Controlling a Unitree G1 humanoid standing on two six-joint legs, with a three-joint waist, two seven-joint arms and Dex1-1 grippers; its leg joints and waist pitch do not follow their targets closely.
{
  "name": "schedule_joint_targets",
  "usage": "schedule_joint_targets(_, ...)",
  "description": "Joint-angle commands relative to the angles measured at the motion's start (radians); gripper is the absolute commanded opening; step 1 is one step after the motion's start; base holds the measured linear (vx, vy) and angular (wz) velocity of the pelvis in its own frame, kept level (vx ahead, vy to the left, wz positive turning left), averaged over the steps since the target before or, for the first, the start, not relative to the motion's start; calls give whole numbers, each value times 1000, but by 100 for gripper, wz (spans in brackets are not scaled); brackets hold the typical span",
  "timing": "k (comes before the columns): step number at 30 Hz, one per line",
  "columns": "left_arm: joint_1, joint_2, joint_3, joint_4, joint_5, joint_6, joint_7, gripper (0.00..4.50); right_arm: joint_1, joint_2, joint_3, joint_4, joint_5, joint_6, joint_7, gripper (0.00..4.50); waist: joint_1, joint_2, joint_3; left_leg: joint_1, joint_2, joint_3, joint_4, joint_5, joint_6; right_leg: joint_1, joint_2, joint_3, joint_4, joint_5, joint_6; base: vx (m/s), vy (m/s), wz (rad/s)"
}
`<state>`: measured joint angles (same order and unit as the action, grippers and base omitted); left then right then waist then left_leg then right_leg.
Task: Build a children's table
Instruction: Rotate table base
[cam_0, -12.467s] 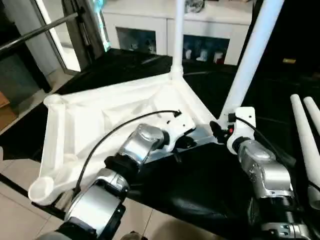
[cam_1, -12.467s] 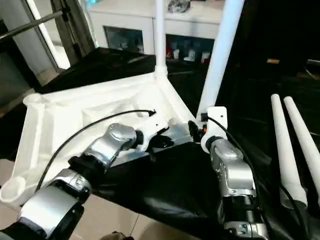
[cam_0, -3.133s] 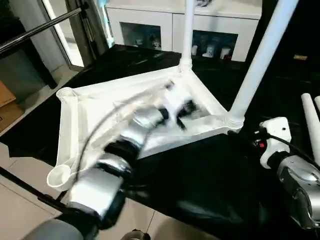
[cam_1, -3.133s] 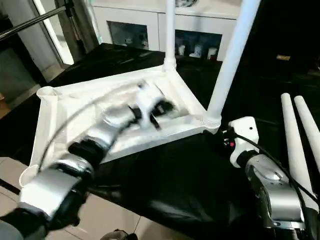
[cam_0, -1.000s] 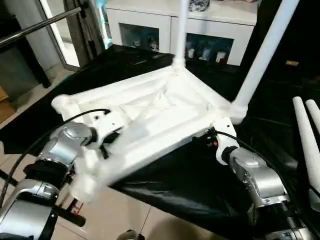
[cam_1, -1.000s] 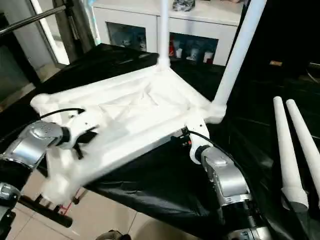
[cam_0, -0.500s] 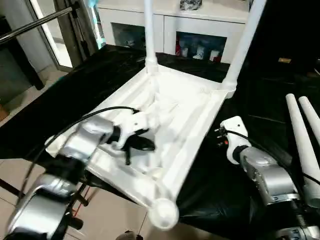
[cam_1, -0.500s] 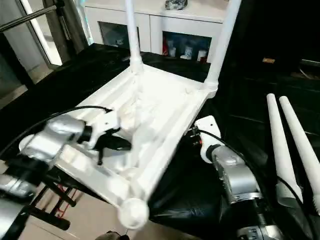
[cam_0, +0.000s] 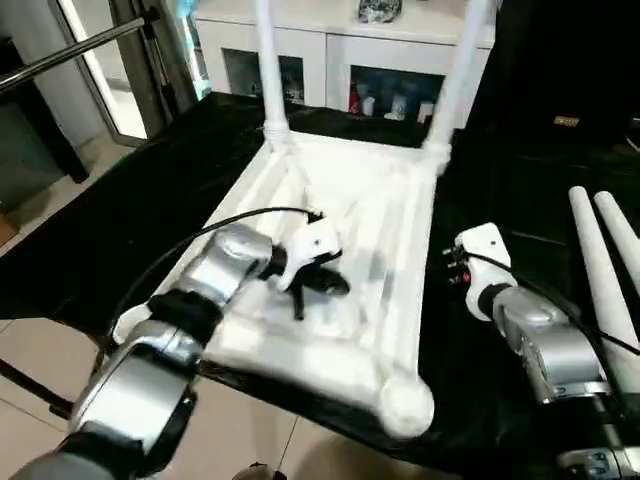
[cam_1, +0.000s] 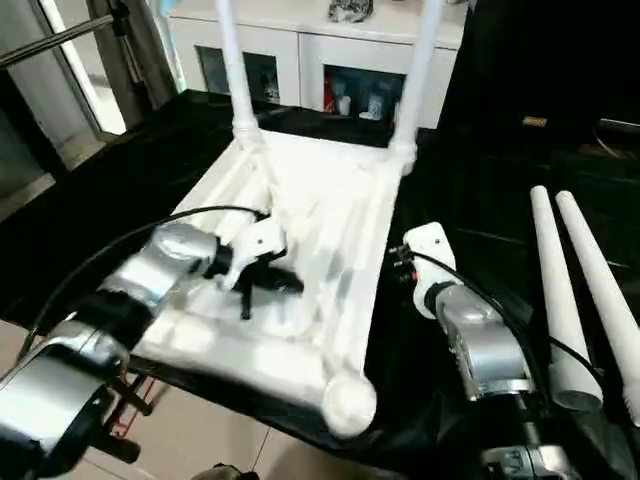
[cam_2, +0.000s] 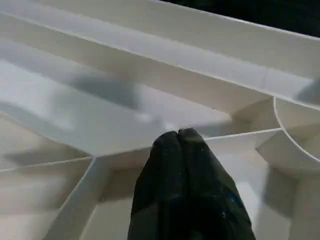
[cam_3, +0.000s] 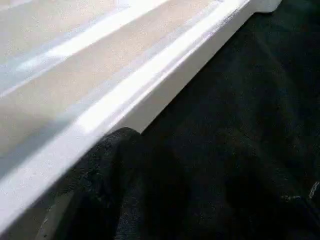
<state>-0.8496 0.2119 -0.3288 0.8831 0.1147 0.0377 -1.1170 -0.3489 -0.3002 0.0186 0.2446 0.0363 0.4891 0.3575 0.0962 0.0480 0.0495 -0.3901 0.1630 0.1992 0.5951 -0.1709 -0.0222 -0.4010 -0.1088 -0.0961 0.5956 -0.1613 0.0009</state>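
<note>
The children's table top (cam_0: 405, 290) lies upside down on the black cloth, ribbed underside up. Two white legs (cam_0: 267, 70) (cam_0: 458, 70) stand upright in its far corner sockets. The near right socket (cam_0: 404, 404) is empty. My left gripper (cam_0: 335, 287) is shut and reaches into the ribbed underside; in the left wrist view its tips (cam_2: 176, 134) press against a rib. The right gripper (cam_0: 447, 263) stands open just outside the top's right rim, one finger (cam_3: 115, 165) close to that rim, holding nothing. Two loose legs (cam_0: 598, 270) (cam_0: 628, 245) lie at the right.
A white cabinet (cam_0: 330, 45) with glass doors stands behind the work surface. Black cloth (cam_0: 130, 210) covers the surface, whose near edge drops to a tiled floor (cam_0: 30, 400). A metal bar (cam_0: 80, 55) slants at the far left.
The table top has swung round on the cloth so its long side now points away from me. My left gripper moved only a little and is among the ribs. The right gripper has come off the rim.
</note>
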Motion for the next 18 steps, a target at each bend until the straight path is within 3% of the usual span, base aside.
schedule_joint_targets(1,-49,-30,20,32,8,-47,88,0,-15,33,57,-44,29,-16,50,288,5,-13,-67,25,60,-38,-73,-301,11,48,-66,48,-88,-359,-177,0,0,0)
schedule_joint_targets(10,-121,-52,29,184,75,-101,349,0,-15,31,42,-54,25,-20,48,288,5,-11,-70,22,61,-40,-74,-291,15,49,-64,47,-84,-305,-182,0,0,0)
schedule_joint_targets(12,-138,-77,43,240,72,-120,430,0,-13,31,29,-62,26,-17,40,288,6,-17,-73,17,59,-39,-70,-260,29,54,-66,46,-79,-264,-191,0,0,0)
schedule_joint_targets(18,-159,-136,78,320,59,-150,560,0,-5,31,19,-77,21,-13,33,288,7,-15,-79,15,59,-37,-62,-197,68,55,-62,45,-70,-166,-217,0,0,0)
